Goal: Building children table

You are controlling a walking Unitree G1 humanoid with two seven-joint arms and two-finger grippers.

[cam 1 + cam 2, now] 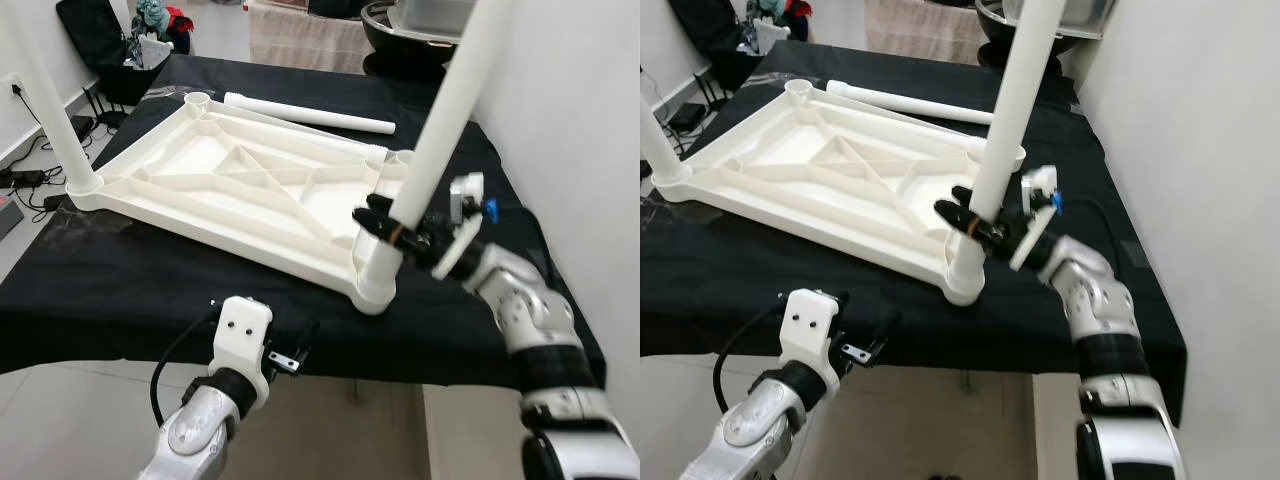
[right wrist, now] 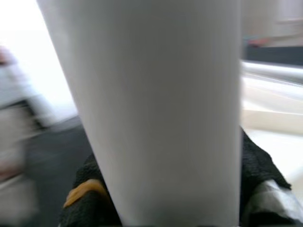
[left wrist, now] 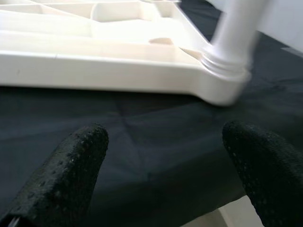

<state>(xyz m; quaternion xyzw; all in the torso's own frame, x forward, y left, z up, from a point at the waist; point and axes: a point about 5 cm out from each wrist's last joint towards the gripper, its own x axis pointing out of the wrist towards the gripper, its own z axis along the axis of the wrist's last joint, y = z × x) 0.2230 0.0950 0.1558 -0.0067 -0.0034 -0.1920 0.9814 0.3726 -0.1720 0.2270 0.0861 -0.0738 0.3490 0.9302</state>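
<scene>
Your right gripper [image 1: 392, 228] has its fingers pinched around the white leg [image 1: 440, 120] just above the near-right corner socket [image 1: 376, 272] of the upturned tabletop [image 1: 240, 180]. The leg's long axis runs from that socket up toward one o'clock, leaning slightly away from vertical, so whatever seating or twisting comes next (my guess is pressing it home) has to go down along that axis into the corner. This arm is plainly the one for it.

Your left gripper [image 1: 285, 358] hangs at the worktop's front edge around seven o'clock from that corner, fingers [image 3: 66, 165] spread and pinching nothing; in its wrist view the corner and leg base sit just ahead across bare cloth.

A second leg [image 1: 55, 100] already stands in the near-left corner at ten o'clock. A loose leg [image 1: 308, 113] lies flat beyond the tabletop at twelve o'clock, its long axis running left to right, nearer your right arm than your left.

The worktop [image 1: 120, 290] is draped in black cloth. A white wall [image 1: 580, 110] runs close along the right edge, cables trail on the floor at nine o'clock, and a black chair [image 1: 100, 40] stands at eleven
</scene>
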